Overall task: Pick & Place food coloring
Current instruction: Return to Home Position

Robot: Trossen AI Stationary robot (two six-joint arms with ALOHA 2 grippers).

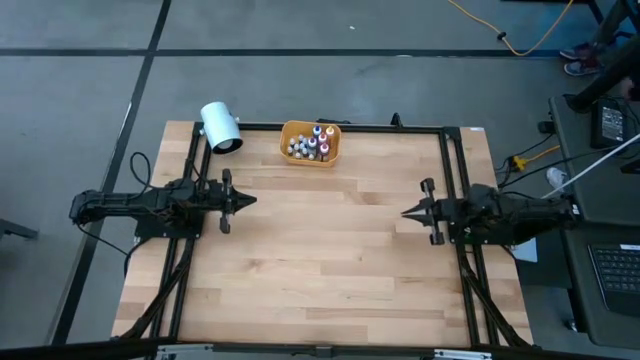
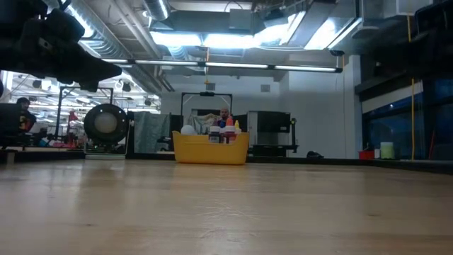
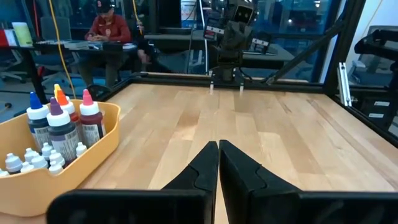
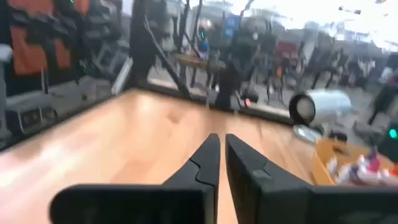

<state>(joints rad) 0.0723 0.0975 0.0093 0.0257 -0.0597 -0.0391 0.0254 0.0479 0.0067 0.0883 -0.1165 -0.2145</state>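
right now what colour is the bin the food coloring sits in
Yellow-orange. The bin shows best in the left wrist view.

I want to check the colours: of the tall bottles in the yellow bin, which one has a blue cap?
The blue-capped bottle, beside the orange-capped bottle and farthest from the pink-capped bottle; the purple-capped bottle stands between.

The left arm (image 1: 140,207) at 9 o'clock and the right arm (image 1: 510,215) at 3 are black. Their fingers (image 3: 200,173) are tapered dark wedges.
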